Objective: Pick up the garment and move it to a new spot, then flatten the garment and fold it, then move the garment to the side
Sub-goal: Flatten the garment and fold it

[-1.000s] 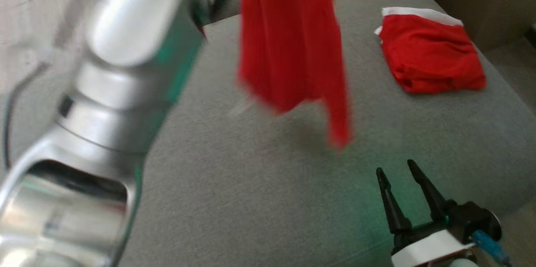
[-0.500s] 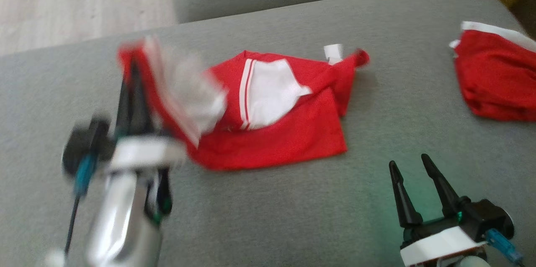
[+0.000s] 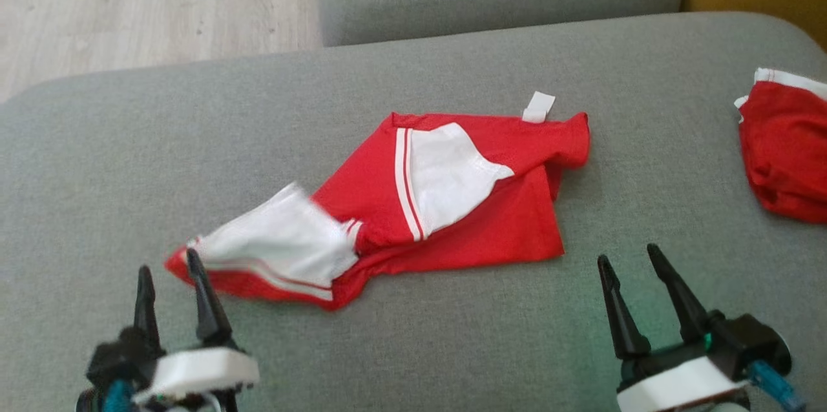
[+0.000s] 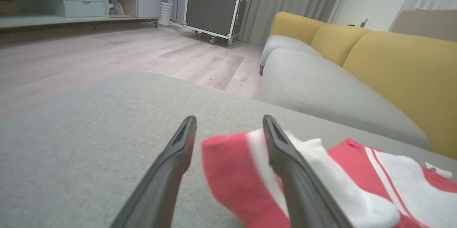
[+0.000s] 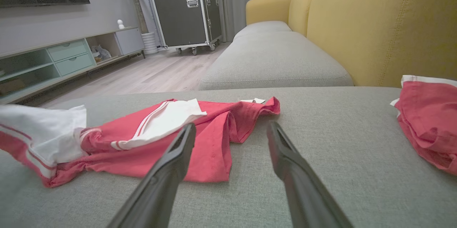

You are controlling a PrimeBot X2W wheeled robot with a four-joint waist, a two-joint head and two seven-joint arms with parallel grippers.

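Garment (image 3: 452,218), which hung from the left gripper (image 3: 167,260) a second ago, now lies crumpled mid-cushion (image 3: 387,347). That gripper's fingers stand apart, letting go at the cloth's near-left corner. Right gripper (image 3: 628,253) waits open and empty. The move looks done, so flattening comes next. Long axis runs diagonally, white end near-left and tagged end far-right.

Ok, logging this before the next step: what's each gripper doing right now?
Left gripper: open, holding nothing; the red garment's corner lies loose at its fingertips.
Right gripper: open, empty.
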